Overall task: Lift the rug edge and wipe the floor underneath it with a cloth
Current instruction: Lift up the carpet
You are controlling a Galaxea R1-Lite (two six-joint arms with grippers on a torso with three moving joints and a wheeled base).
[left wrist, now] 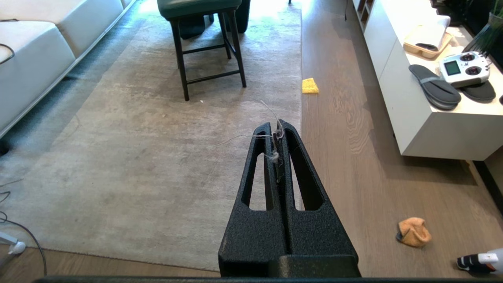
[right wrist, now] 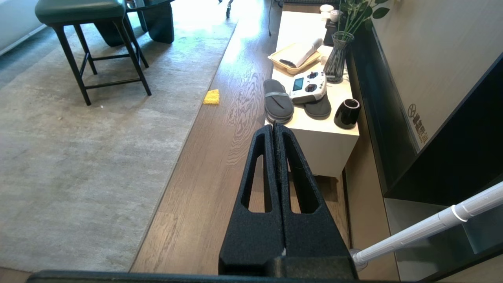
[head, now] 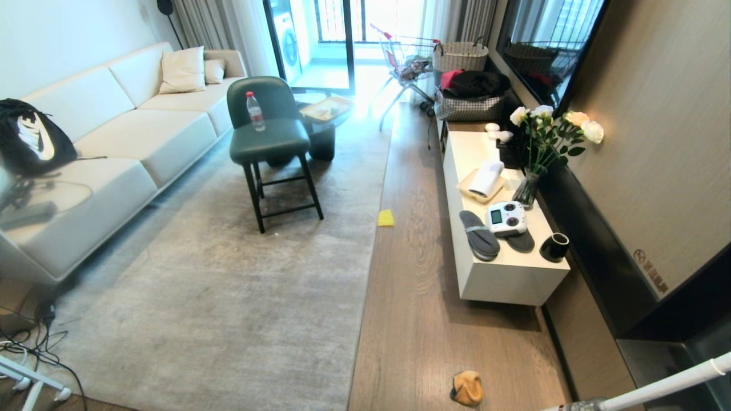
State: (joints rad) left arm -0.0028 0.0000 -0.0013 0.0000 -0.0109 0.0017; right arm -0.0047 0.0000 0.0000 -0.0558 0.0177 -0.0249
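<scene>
The pale grey rug lies flat, and its rug edge (head: 362, 285) runs along the wooden floor (head: 417, 319) on the right. A small fluffy orange cloth (head: 468, 388) sits crumpled on the bare planks, near the bottom of the head view and apart from the rug. Neither gripper shows in the head view. In its wrist view the left gripper (left wrist: 275, 126) hangs high over the rug edge (left wrist: 298, 110), shut, with lint and loose threads caught at its tips; the cloth (left wrist: 413, 232) lies to its right. The right gripper (right wrist: 274, 127) is shut and empty above the floor (right wrist: 220, 157).
A flat yellow square (head: 385, 218) lies at the rug's border farther off. A green stool (head: 274, 142) stands on the rug, with a sofa (head: 114, 142) to the left. A white low cabinet (head: 502, 285) lines the right side. A white pole (head: 657, 388) and cables (head: 34, 348) lie nearby.
</scene>
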